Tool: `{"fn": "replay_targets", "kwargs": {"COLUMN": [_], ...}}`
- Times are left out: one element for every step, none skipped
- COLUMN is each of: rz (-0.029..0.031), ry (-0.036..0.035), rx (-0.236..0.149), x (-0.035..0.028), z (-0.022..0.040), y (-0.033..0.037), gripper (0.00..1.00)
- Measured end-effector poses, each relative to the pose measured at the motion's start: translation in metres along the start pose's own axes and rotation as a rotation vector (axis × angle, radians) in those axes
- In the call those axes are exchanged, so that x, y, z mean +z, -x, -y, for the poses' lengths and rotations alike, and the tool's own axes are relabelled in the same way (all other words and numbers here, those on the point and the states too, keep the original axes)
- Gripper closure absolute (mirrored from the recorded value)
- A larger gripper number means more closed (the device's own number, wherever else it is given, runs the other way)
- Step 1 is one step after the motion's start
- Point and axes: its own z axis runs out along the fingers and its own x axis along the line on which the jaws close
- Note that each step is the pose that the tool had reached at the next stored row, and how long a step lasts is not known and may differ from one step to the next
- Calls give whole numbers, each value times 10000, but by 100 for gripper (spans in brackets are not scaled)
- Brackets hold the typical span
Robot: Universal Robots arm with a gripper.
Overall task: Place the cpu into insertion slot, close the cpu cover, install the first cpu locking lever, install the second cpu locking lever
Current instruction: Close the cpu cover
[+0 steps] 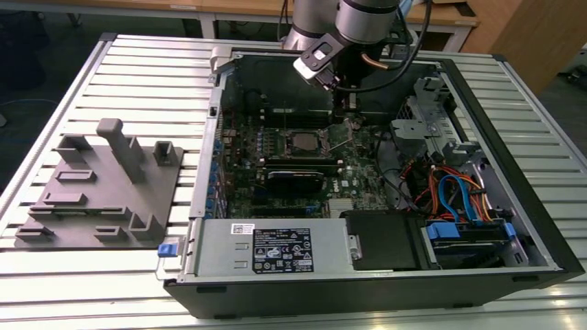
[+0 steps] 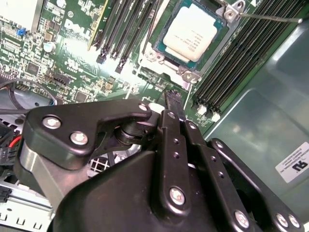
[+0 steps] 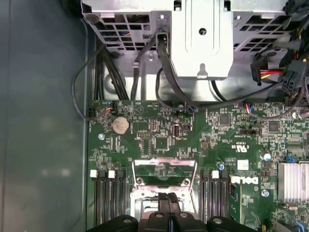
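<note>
Exterior view: an open computer case (image 1: 543, 227) lies on a slatted metal table (image 1: 137, 69), with a grey moulded fixture (image 1: 101, 199) beside it on the exterior view's left. The arm reaches down into the case, and the gripper (image 1: 346, 117) hangs just above the green motherboard (image 1: 275, 161), close to the exterior view's right of the socket. The cpu (image 1: 300, 141) lies flat inside the insertion slot, its silvery top facing up. In the second wrist view the cpu (image 2: 189, 34) is seated square within the insertion slot (image 2: 185, 73), uncovered, with long black memory slots (image 2: 241, 53) on either side and a thin metal locking lever (image 2: 270, 18) standing free past one corner of the socket. The cpu cover (image 1: 341, 135) is not closed: it is tilted up off the socket on the side nearest the gripper, and in the first wrist view the cpu cover (image 3: 164, 163) shows as a silver frame with the board visible through its window. In both wrist views the gripper (image 2: 174, 104) (image 3: 167, 197) has its two fingers pressed together with no gap between them, their tips right at the raised cover's edge; that thin edge is not pinched between them. A coin battery (image 3: 120, 125) sits on the board beyond the cover
</note>
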Motion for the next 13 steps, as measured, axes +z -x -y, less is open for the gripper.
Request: {"fn": "replay_targets", "kwargs": {"rz": [0,0,1,1,1,0,0,1,1,1,1,0,0], "ry": [0,0,-1,0,0,0,0,0,0,-1,0,0,0], "rx": [1,0,0,0,0,0,1,1,0,0,0,0,0], "x": [0,0,0,0,0,0,0,0,0,0,0,1,1], "z": [-9,-17,-25,-36,-52,-64,-75,-87,-99,-109,-119,-131,-140], "y": [0,0,0,0,0,0,0,0,-1,-1,-1,-1,-1], "gripper": [89,89,89,89,89,89,89,89,89,89,89,89,89]}}
